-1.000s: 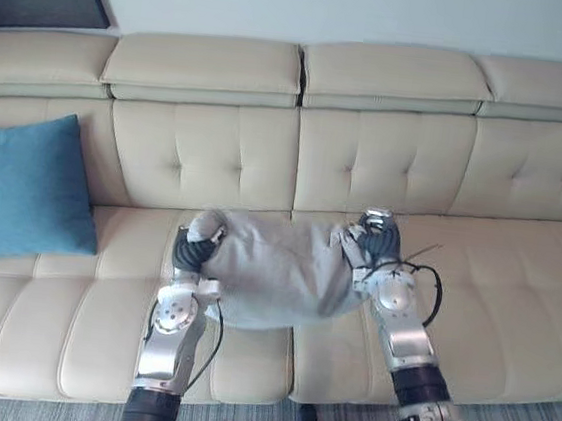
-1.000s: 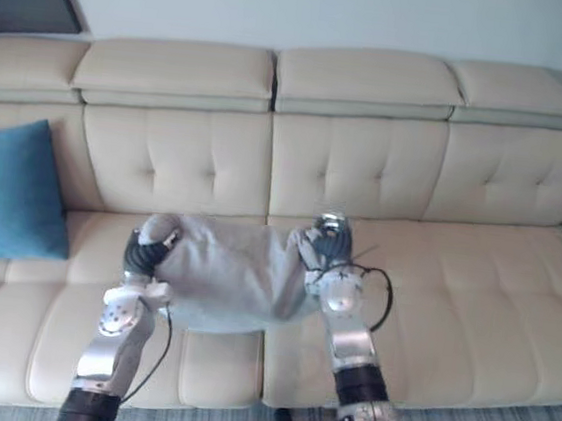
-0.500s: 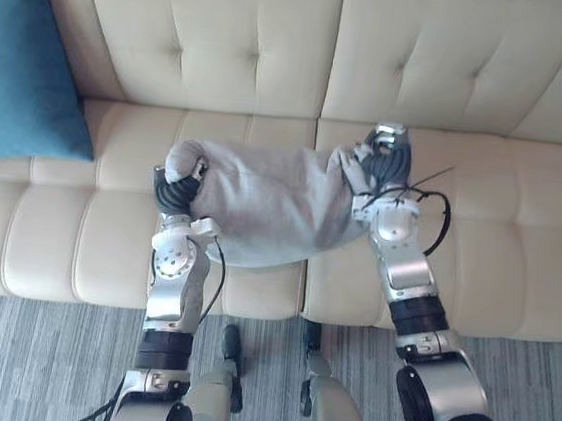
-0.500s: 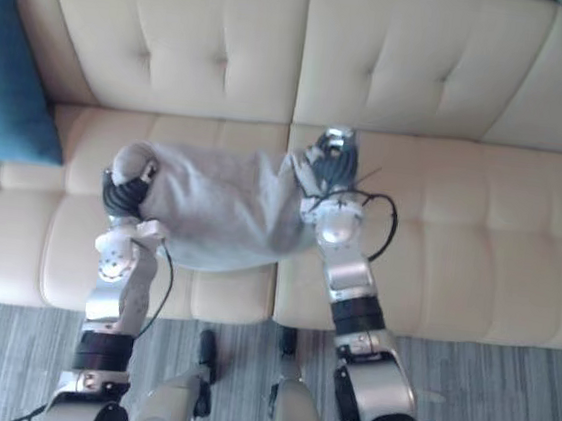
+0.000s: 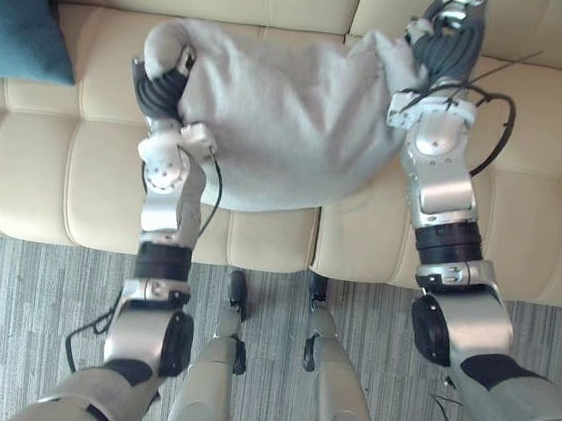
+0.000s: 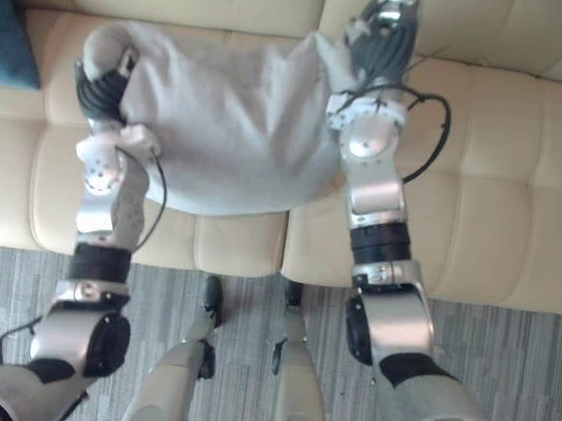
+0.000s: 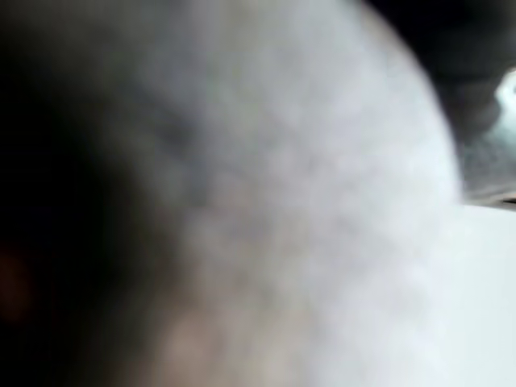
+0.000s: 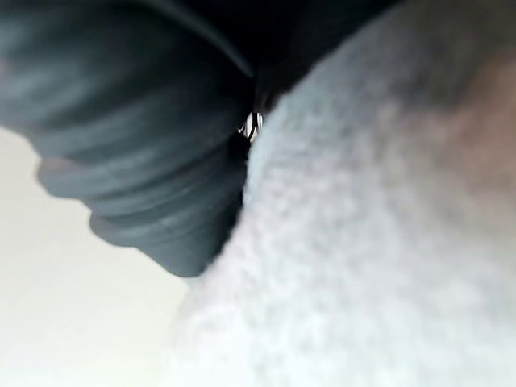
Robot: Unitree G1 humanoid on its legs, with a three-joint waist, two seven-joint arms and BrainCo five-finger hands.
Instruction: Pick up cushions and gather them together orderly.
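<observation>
A cushion [image 5: 280, 120] hangs over the middle of the sofa [image 5: 54, 167] seat, gripped at its left corner by the left hand [image 5: 158, 87] and at its right corner by the right hand [image 5: 449, 47]. A second cushion [image 5: 20, 12] sits well apart at the sofa's left. Carpet [image 5: 29, 315] lies before the sofa.

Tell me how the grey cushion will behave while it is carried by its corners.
Probably floppy: the grey cushion sags in a belly between the left hand and the right hand. Likely light for its bulk, since corner pinches seem to hold it up. Its fuzzy cover should not slip easily.
</observation>
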